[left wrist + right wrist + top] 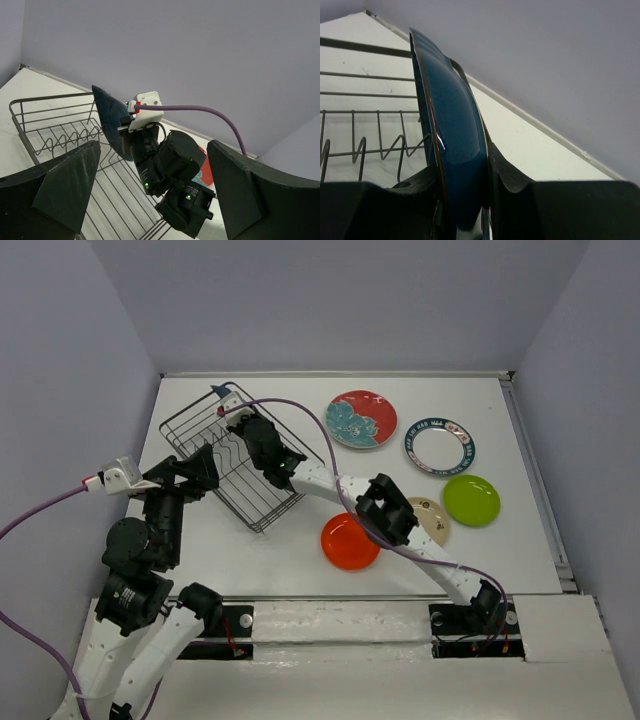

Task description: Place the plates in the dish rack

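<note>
My right gripper (240,423) reaches over the dark wire dish rack (250,485) and is shut on the dark blue plate (455,130), held upright on its edge above the rack's floor wires (370,115). The plate's tip shows in the top view (219,390) and in the left wrist view (107,120). My left gripper (204,468) is open and empty at the rack's left side, facing the right gripper. On the table lie the red flowered plate (361,419), the teal-rimmed white plate (440,445), the lime green plate (471,500), the orange plate (350,541) and the beige plate (432,522), partly under the right arm.
The right arm's forearm (390,510) crosses the table from its base at the near right to the rack. A purple cable (300,410) loops over the rack's right end. Grey walls enclose the table on three sides.
</note>
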